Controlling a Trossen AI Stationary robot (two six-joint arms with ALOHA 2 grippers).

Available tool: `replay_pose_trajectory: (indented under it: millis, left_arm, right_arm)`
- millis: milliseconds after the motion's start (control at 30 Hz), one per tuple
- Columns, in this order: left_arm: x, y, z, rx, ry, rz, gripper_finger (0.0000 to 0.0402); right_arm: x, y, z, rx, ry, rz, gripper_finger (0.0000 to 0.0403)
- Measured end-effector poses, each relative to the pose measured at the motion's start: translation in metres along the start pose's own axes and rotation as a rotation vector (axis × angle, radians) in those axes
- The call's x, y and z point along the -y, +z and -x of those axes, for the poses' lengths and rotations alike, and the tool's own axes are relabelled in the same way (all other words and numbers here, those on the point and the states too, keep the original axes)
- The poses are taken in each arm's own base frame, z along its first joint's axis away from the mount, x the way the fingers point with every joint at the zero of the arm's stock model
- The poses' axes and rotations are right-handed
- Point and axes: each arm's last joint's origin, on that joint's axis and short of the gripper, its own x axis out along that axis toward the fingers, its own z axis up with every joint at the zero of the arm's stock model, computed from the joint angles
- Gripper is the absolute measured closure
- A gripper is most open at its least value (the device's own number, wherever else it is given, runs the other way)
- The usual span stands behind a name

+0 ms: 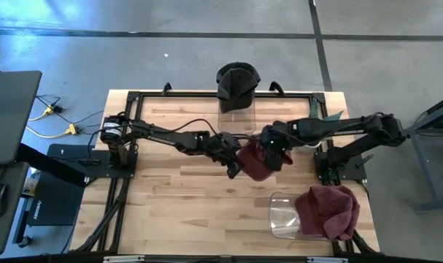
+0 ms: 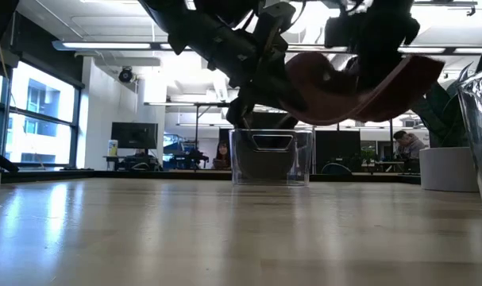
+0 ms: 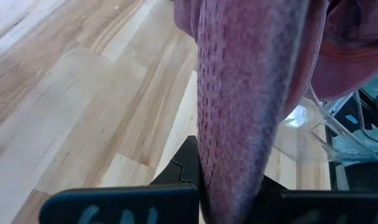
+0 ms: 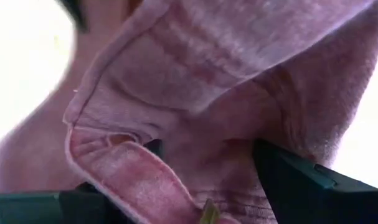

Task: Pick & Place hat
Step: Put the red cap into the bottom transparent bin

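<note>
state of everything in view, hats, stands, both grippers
maroon hat: held off the table by the left gripper
left gripper: shut on the hat's edge
right gripper: part open around the hat
black hat: resting on a clear stand
second maroon hat: draped over a clear stand

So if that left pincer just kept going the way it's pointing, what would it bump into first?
Probably the right pincer. The left pincer points across the table toward it, with only the maroon hat, held by the left one, between them. Depth is hard to judge.
</note>
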Motion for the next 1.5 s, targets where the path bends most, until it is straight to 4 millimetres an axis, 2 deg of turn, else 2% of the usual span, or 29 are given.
replay_pose_trajectory:
  millis: [133,267,433,600,700,833,1033,1167,1300,1500]
  left_arm:
    - [0.0,0.001,0.0,0.025,0.024,-0.023,0.0401]
    - [-0.001,0.002,0.0,0.037,0.039,-0.03,0.0401]
    - [-0.001,0.001,0.0,0.025,0.037,-0.039,0.0401]
    - [-0.001,0.0,0.0,0.022,0.038,-0.038,0.0401]
    - [-0.001,0.001,0.0,0.024,0.039,-0.038,0.0401]
    - [-0.001,0.0,0.0,0.023,0.038,-0.039,0.0401]
    - [0.0,0.001,0.0,0.023,0.03,-0.039,0.0401]
    - [0.0,0.001,0.0,0.023,0.03,-0.038,0.0401]
    - [0.002,-0.001,0.0,0.02,0.026,-0.043,0.0401]
    - [0.003,-0.001,0.0,-0.004,-0.015,-0.045,0.0401]
  right_arm:
    - [-0.004,0.004,0.016,-0.019,0.084,0.019,0.0155]
    - [-0.01,0.004,0.036,-0.028,0.114,0.149,0.0155]
    - [-0.022,-0.001,0.054,-0.068,0.046,0.176,0.0155]
    - [-0.042,0.004,0.069,0.036,0.037,0.205,0.0155]
    - [-0.044,0.001,0.07,0.039,-0.027,0.151,0.0156]
    - [-0.046,-0.006,0.071,-0.058,0.118,0.132,0.0156]
    - [-0.051,-0.001,0.084,0.064,0.278,0.161,0.0156]
    - [-0.042,0.007,0.091,0.194,0.206,0.146,0.0156]
    - [-0.022,0.012,0.088,0.182,0.155,0.068,0.0167]
    - [0.001,0.021,0.072,0.114,0.115,-0.007,0.0229]
